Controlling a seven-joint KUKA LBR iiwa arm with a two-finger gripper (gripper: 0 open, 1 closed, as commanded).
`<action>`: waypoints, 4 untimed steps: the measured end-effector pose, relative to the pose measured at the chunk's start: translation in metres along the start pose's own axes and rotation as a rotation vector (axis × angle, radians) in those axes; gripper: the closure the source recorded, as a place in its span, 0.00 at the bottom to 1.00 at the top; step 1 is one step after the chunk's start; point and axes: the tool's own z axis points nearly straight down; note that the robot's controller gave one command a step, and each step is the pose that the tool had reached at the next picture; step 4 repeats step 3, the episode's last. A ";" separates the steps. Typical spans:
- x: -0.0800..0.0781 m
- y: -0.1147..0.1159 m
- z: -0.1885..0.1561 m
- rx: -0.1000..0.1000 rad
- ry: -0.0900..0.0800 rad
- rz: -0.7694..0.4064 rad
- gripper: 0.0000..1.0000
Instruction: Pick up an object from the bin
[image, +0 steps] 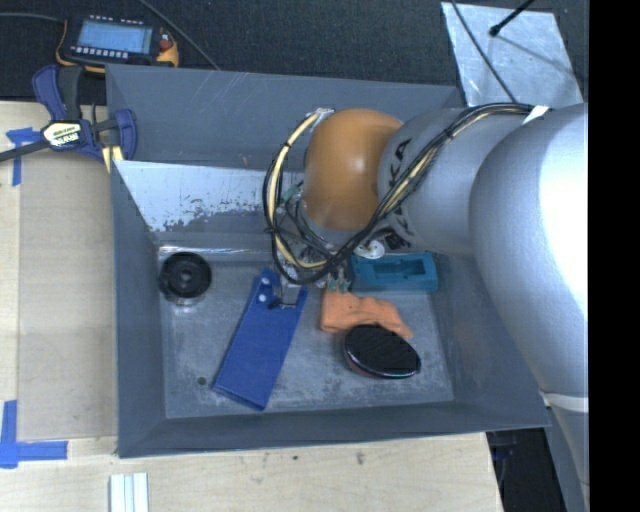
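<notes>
Jaws hide under the orange wrist cover (345, 170); apart or together, I cannot tell. The gripper (285, 292) hangs at the flat blue slab's (258, 350) upper end, likely because the orange rag (362, 313) right of the slab leaves that end clear.

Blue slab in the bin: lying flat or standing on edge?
Lying flat. The blue slab shows its broad face upward, slanted on the bin floor.

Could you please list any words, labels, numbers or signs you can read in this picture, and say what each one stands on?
No text can be read.
The display above the bin: lit, but its characters are too small to read.
No marking shows on the blue slab, black cap, teal block, orange rag or black oval.
</notes>
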 end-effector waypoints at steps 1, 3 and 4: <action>0.000 0.000 0.000 0.000 0.000 0.000 1.00; 0.001 0.000 -0.013 0.001 0.004 0.001 1.00; 0.001 0.000 -0.013 0.001 0.004 0.001 1.00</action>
